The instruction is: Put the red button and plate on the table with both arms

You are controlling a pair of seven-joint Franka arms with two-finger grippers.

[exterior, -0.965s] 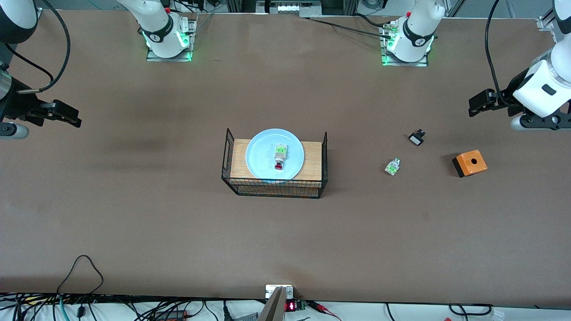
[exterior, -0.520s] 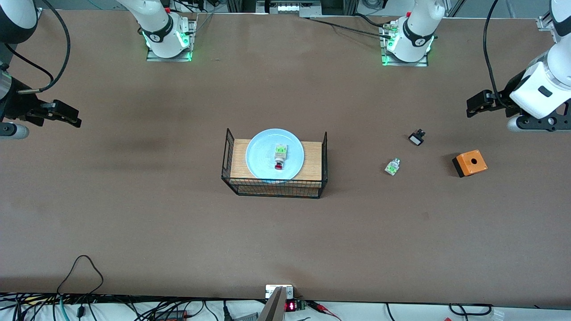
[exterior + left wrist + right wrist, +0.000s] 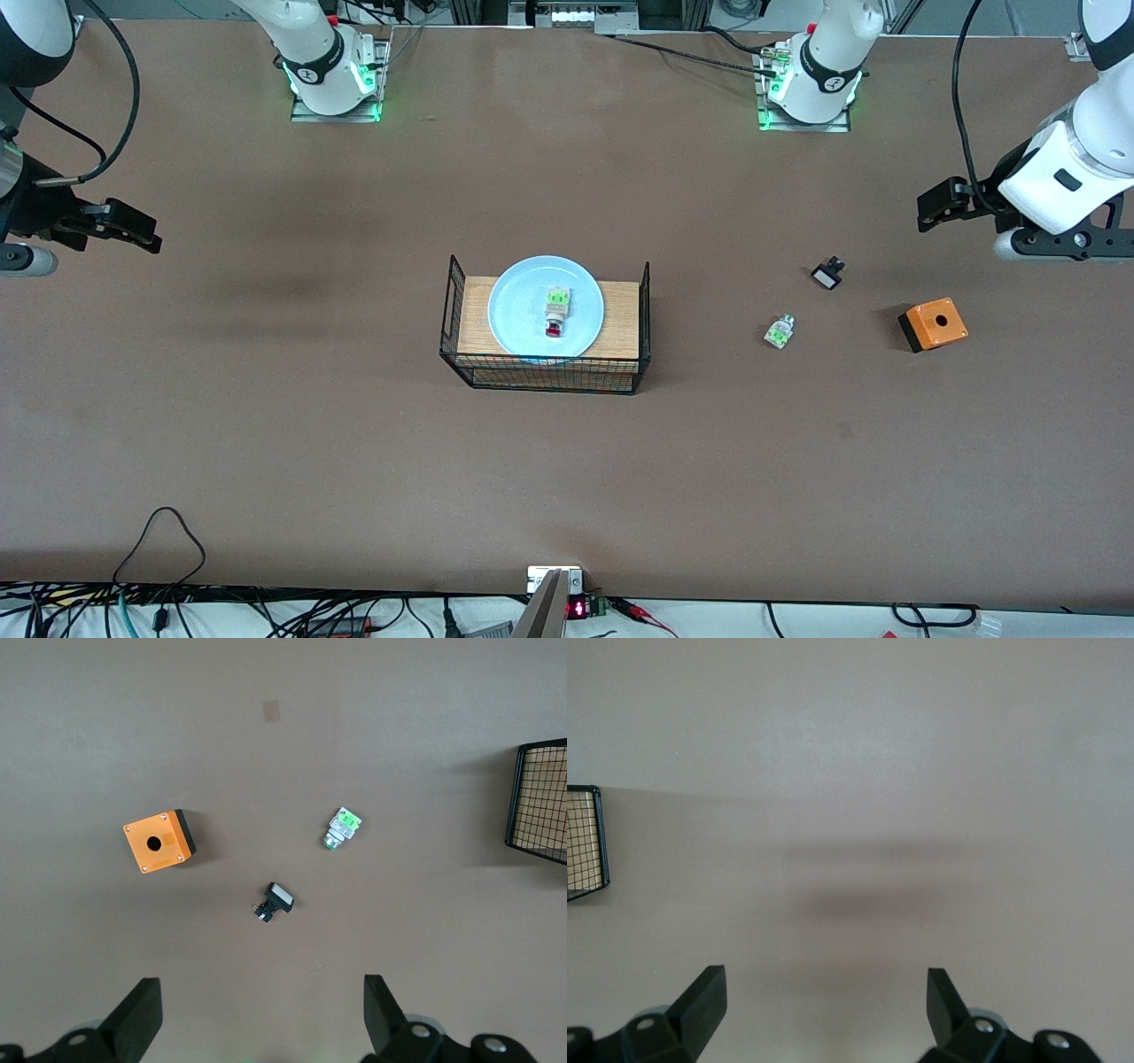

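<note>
Two arms up, both grippers empty with fingers spread wide. Left gripper hangs over bare table at the left arm's end; in its wrist view the orange box and two small parts lie ahead of the fingers. Right gripper hangs over the right arm's end, fingers likewise apart.

Plate, light blue, sits on the wood floor of the wire basket at table centre. Red button lies in the plate's middle, red cap at 6 o'clock, green block at 12.

From the basket at 3 o'clock: green-white part, small black part, orange box, all apart on the table.
</note>
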